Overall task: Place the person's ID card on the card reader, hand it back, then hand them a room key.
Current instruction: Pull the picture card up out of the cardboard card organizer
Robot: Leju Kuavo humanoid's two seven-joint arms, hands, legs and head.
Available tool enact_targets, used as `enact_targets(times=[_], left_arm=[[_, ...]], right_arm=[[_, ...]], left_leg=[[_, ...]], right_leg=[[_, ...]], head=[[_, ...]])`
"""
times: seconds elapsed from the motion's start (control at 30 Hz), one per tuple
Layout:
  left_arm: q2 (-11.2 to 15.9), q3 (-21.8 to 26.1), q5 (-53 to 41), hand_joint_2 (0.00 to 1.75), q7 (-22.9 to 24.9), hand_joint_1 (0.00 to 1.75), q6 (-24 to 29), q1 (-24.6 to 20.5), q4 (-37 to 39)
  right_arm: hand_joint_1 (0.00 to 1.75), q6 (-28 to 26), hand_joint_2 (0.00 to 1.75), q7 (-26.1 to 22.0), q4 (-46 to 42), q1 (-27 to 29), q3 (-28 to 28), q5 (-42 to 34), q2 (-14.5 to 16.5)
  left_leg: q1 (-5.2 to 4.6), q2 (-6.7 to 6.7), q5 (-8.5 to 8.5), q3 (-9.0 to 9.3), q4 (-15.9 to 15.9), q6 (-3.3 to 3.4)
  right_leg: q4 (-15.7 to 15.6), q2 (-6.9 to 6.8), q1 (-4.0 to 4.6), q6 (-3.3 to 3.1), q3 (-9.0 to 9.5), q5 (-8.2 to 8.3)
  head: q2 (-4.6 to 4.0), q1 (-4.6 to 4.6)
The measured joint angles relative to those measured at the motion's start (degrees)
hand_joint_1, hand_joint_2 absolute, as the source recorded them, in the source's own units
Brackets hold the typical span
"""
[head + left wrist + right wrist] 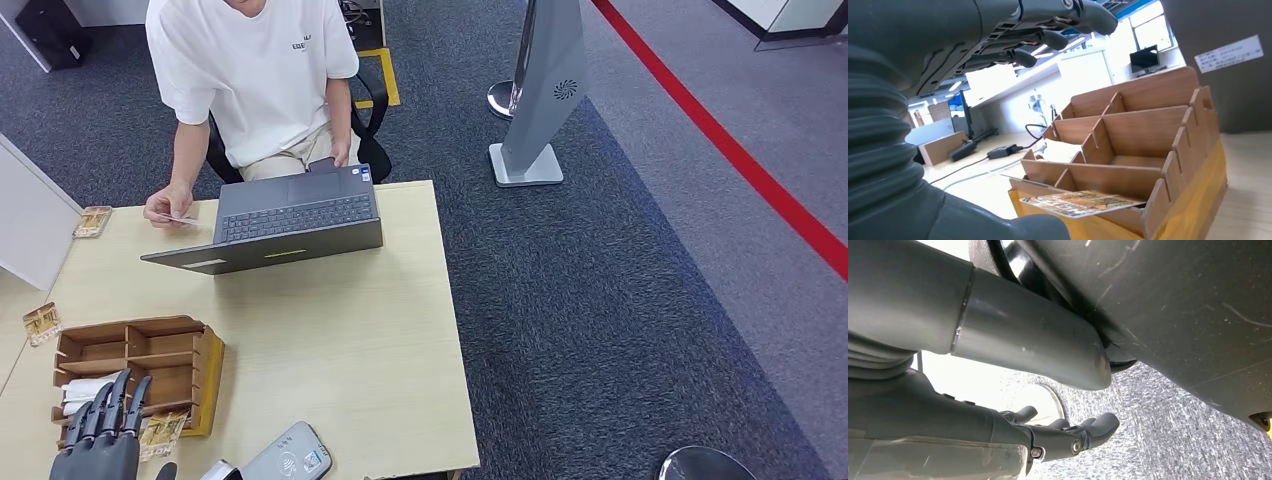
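Note:
Across the table a person in a white T-shirt holds a small pale card in one hand, just above the tabletop left of the laptop. The grey card reader lies at the table's near edge. My left hand hovers at the near end of the wooden organizer, fingers stretched out and apart, holding nothing. A printed key card lies in the organizer's nearest slot, below those fingers. My right hand hangs beside my body above the carpet, fingers loosely extended and empty.
An open grey laptop stands between the person and me. Two printed key cards lie along the table's left side. White rolled items fill one organizer slot. A grey floor stand rises right of the table.

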Motion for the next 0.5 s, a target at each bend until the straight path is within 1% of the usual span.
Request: enact_targets(times=[0.27,0.5], left_arm=[[-4.11,5.04,-1.55,1.75,-4.57,0.0,-2.72,-1.3,2.1],[-6.13,8.26,-2.34,1.75,-5.81,0.0,-3.54,-2.65,4.33]], right_arm=[[0.0,0.17,1.75,-0.11,0.0,-0.06,0.74,0.1,-0.04],[0.0,0.31,1.75,-0.34,-0.02,-0.17,1.72,0.54,-0.17]], left_leg=[[0.0,0.0,0.0,0.0,0.0,0.0],[0.0,0.0,0.0,0.0,0.0,0.0]], right_leg=[[0.0,0.01,0.0,0.0,0.01,0.0],[0.0,0.01,0.0,0.0,0.0,0.0]], head=[[0.0,-0.01],[0.0,-0.01]])
